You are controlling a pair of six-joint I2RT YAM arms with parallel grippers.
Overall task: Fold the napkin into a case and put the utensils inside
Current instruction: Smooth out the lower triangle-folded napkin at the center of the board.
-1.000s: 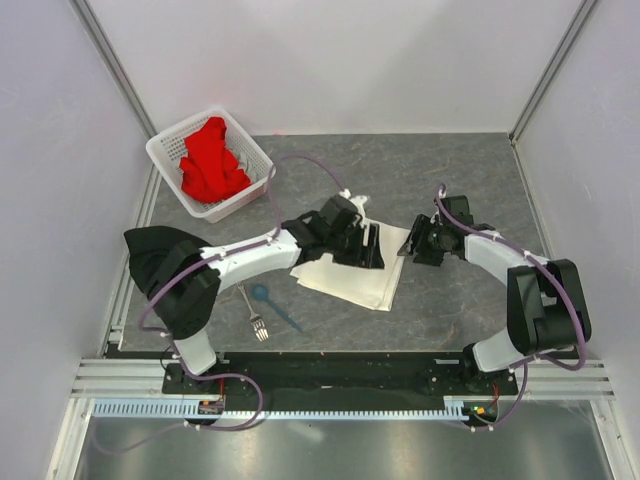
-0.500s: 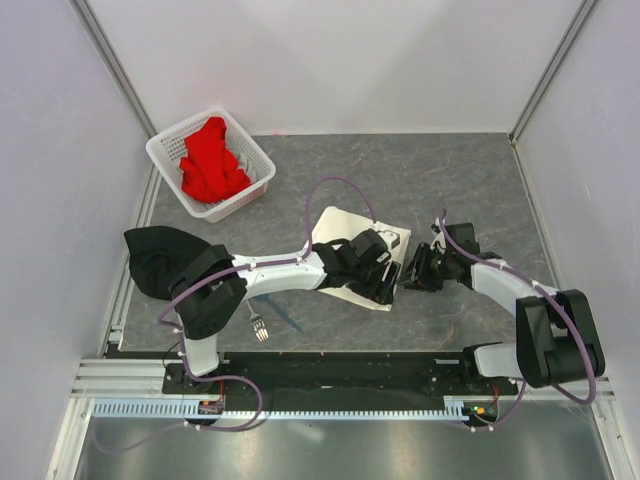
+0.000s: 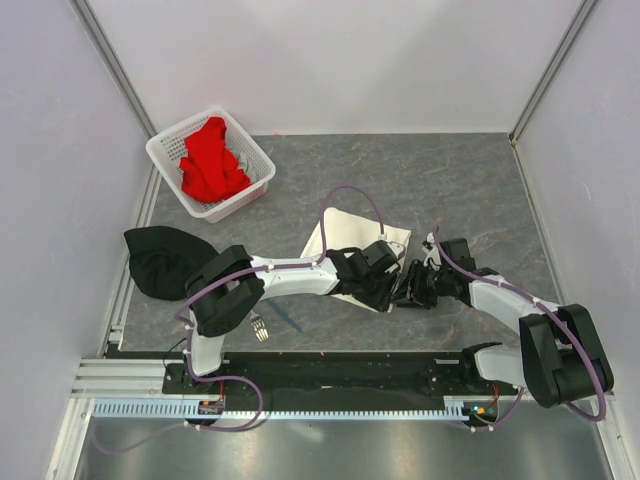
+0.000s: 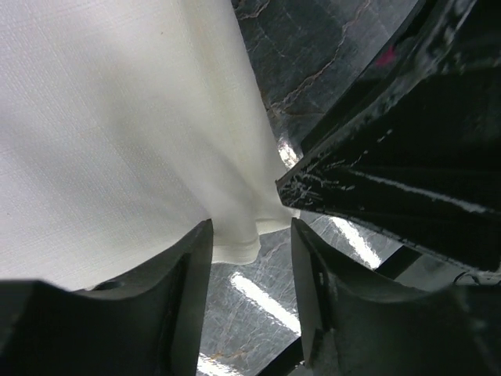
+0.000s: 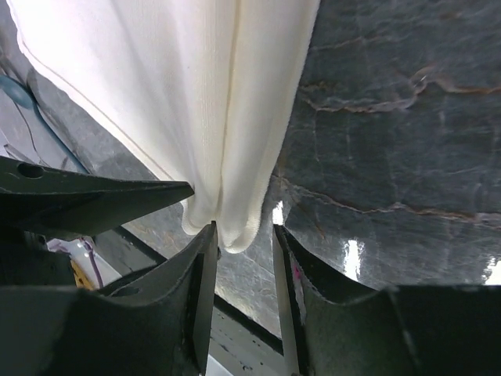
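The cream-white napkin (image 3: 345, 235) lies folded mid-table. Its near right corner shows in both wrist views. My left gripper (image 3: 390, 292) is open, and the corner of the napkin (image 4: 235, 235) reaches just between its fingertips. My right gripper (image 3: 410, 290) is open too, its tips on either side of the rounded folded corner of the napkin (image 5: 235, 223). The two grippers nearly touch; the right one (image 4: 407, 172) fills the left wrist view's right side. The silver fork (image 3: 258, 325) and the blue spoon (image 3: 288, 320) lie left of the napkin, the spoon partly under the left arm.
A white perforated basket (image 3: 160, 150) with a red cloth (image 3: 210, 160) stands at the back left. A black cloth (image 3: 160, 260) lies at the left edge. The rail of the arm bases (image 3: 330, 365) runs close in front of the grippers.
Both grippers have moved from the napkin's far side toward the near edge and now meet at its near right corner. The napkin lies where it did.
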